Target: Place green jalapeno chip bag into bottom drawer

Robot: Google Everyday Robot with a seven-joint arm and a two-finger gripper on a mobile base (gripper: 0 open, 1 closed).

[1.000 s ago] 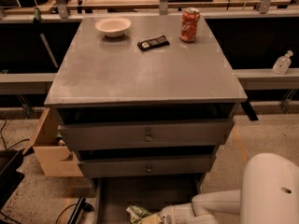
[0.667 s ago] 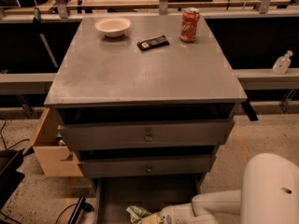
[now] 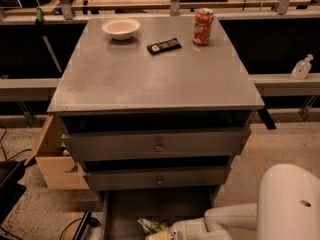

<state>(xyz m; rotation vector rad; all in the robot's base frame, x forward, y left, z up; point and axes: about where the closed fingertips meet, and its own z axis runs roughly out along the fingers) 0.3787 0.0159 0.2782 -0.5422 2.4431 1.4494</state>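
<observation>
The bottom drawer (image 3: 150,204) stands pulled out at the foot of the grey cabinet, its dark inside showing. A corner of the green jalapeno chip bag (image 3: 150,226) shows inside it at the bottom edge of the camera view. My white arm reaches in from the lower right, and my gripper (image 3: 162,234) is at the bag, mostly cut off by the frame edge.
On the cabinet top (image 3: 155,79) stand a white bowl (image 3: 121,28), a small black flat bar (image 3: 164,45) and an orange soda can (image 3: 203,26). The two upper drawers (image 3: 158,144) are slightly open. A wooden box (image 3: 55,159) sits on the floor at left.
</observation>
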